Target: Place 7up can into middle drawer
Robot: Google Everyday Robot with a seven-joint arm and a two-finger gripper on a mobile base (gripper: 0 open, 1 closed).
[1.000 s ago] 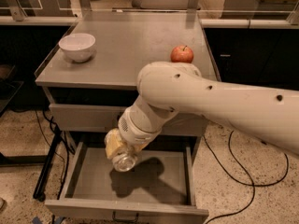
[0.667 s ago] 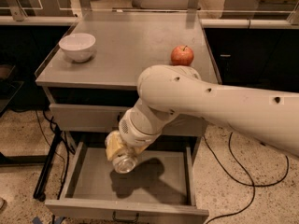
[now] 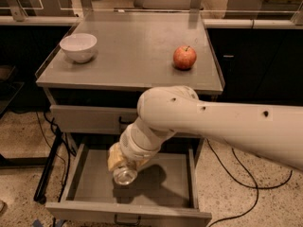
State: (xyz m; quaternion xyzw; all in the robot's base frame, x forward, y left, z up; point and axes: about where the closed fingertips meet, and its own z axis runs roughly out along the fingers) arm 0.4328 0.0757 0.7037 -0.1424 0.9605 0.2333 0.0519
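Note:
The middle drawer is pulled open below the counter; its grey floor shows and its front panel with a small dark handle is at the bottom. My gripper hangs over the left-middle of the drawer, pointing down. It is shut on the 7up can, whose shiny round metal end faces the camera. The can is held above the drawer floor and casts a shadow to its right.
A white bowl stands at the counter's left and a red apple at its right. A closed grey drawer front with a black handle sits above the open drawer. Black cables lie on the floor at both sides.
The arm, gripper and can have moved down a little; the can sits slightly lower over the drawer.

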